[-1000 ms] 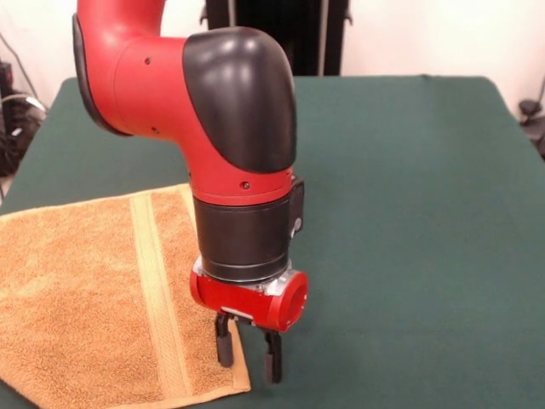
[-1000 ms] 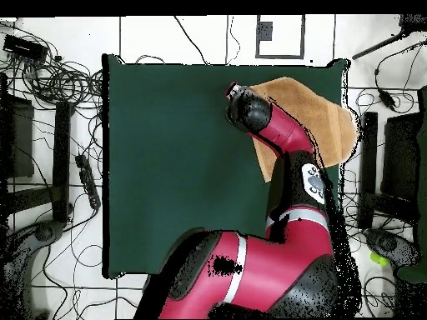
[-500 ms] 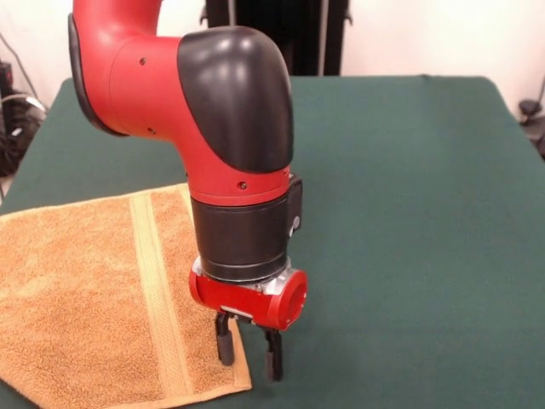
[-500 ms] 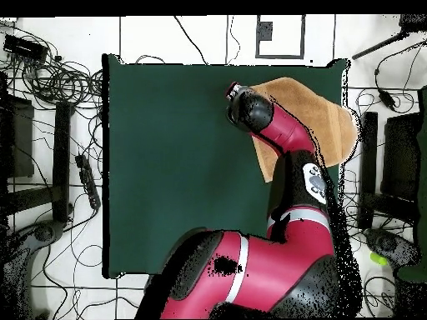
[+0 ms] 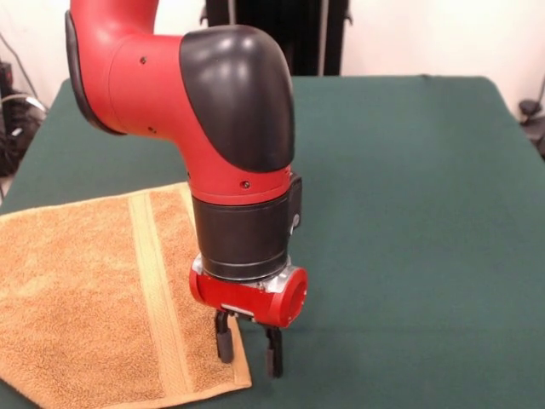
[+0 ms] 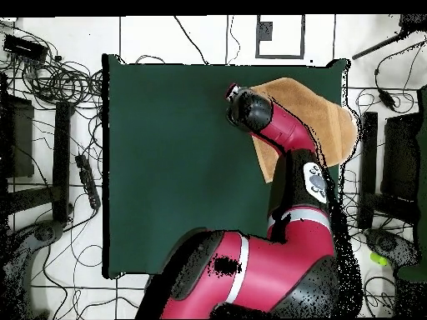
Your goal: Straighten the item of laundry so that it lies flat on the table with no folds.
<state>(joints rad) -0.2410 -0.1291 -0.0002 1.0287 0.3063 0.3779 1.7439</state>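
Observation:
The orange-tan towel point(image 5: 85, 298) lies spread on the dark green table point(image 5: 409, 213) at the front view's lower left, with a paler stripe running down it; its left part runs off the picture's edge. In the overhead view the towel point(image 6: 321, 112) lies at the table's point(image 6: 175, 167) upper right, partly under the arm. My gripper point(image 5: 248, 351) hangs over the towel's right hem near its lower right corner. Its two fingers are apart and hold nothing: one finger point(image 5: 224, 345) stands over the hem, the other over bare felt. No white tag shows.
The red and black arm point(image 6: 283, 133) crosses the towel's inner side in the overhead view. Cables and stands point(image 6: 58, 83) lie on the floor around the table. A black stand point(image 5: 277, 34) rises behind the table's far edge.
The arm has shifted very slightly; the gripper stays over the towel's right hem. The towel has not moved.

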